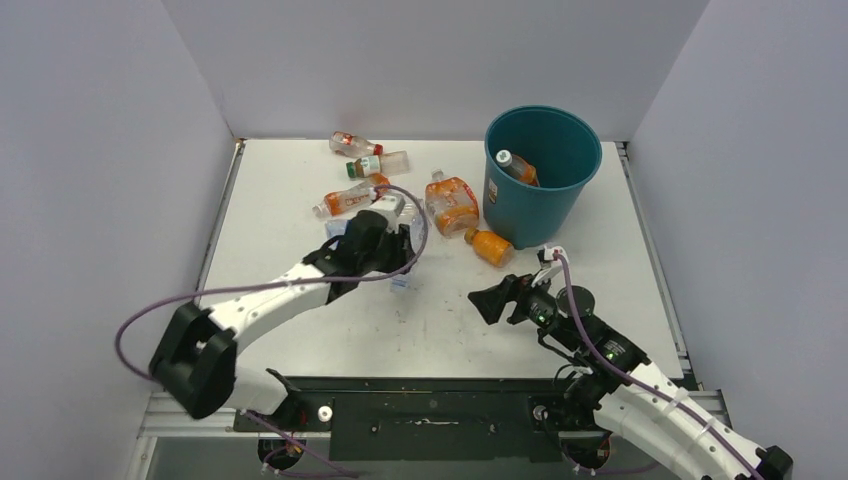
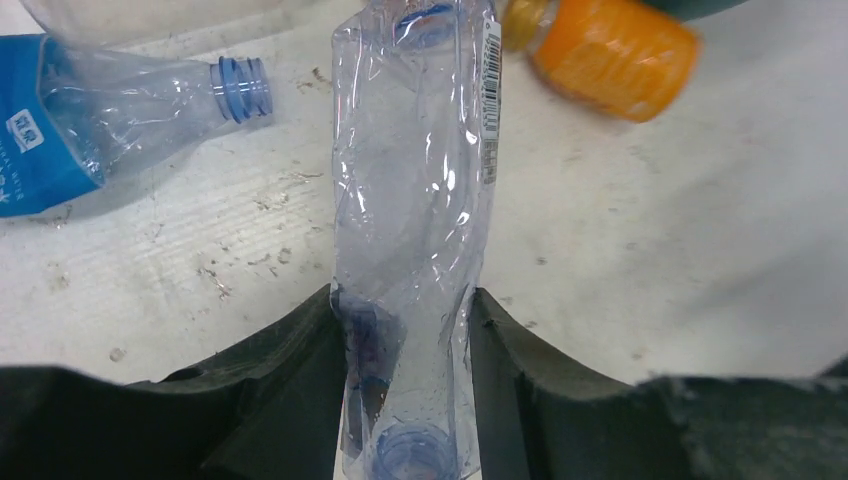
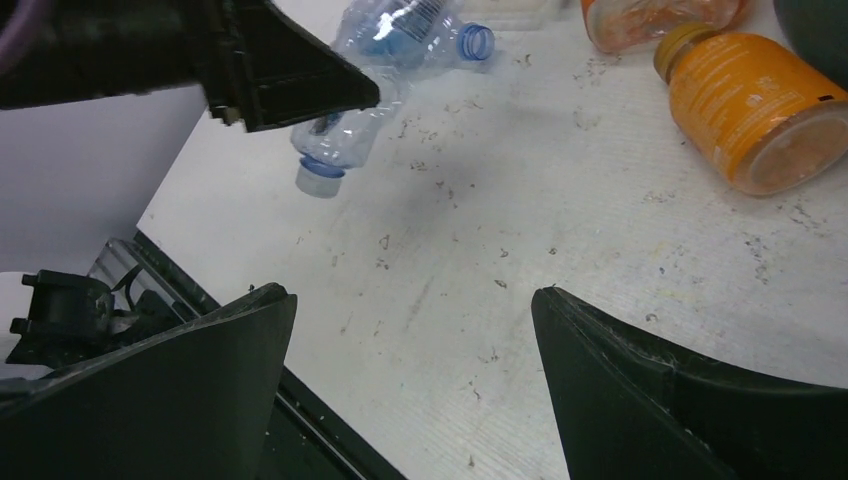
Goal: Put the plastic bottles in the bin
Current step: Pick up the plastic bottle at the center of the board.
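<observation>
Firmly pinched in the left end effector (image 2: 408, 300), the crushed clear bottle (image 2: 415, 180) wants a steady, level lift toward the bin (image 1: 530, 215); the right end effector (image 3: 412, 300) gapes empty.

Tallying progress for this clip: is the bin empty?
No, the top view shows one white-capped bottle with an orange label leaning inside the bin.

Left wrist view: blue-label bottle (image 2: 60, 130) cut off at left; orange bottle (image 2: 612, 52) blurred, cropped at top; clear bottle (image 2: 415, 200) cropped top and bottom.
</observation>
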### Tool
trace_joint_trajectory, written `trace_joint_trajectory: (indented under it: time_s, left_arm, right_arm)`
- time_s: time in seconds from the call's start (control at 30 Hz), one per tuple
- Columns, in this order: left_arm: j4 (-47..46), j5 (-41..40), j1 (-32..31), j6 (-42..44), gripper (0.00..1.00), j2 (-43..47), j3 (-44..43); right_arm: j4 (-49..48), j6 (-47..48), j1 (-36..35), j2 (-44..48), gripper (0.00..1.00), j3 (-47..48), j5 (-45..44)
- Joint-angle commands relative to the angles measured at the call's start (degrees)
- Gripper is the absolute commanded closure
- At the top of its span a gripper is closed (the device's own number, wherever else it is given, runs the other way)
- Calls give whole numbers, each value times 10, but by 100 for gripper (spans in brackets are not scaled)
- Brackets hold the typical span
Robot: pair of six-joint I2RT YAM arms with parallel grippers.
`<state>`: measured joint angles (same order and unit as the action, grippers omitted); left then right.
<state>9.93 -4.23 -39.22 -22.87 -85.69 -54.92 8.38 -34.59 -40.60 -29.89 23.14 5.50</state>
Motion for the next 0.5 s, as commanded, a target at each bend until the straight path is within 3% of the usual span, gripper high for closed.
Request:
trace_joint_trajectory:
  time_s: [0.0, 0.17, 0.3, 0.47]
  left_arm:
    - [-184, 36, 6, -128, 72, 172, 121]
    - [-458, 60, 11, -312, 73, 291, 303]
    - [-585, 65, 10, -405, 75, 301, 348]
    - [-714, 59, 3, -472, 75, 293, 382]
  right_arm:
    - [-95, -19, -8, -31, 9, 7, 47]
    - [-232, -63, -46, -97, 11, -15, 58]
    - [-306, -58, -118, -168, 11, 5, 8]
    - [-328, -25, -211, -260, 12, 56, -90]
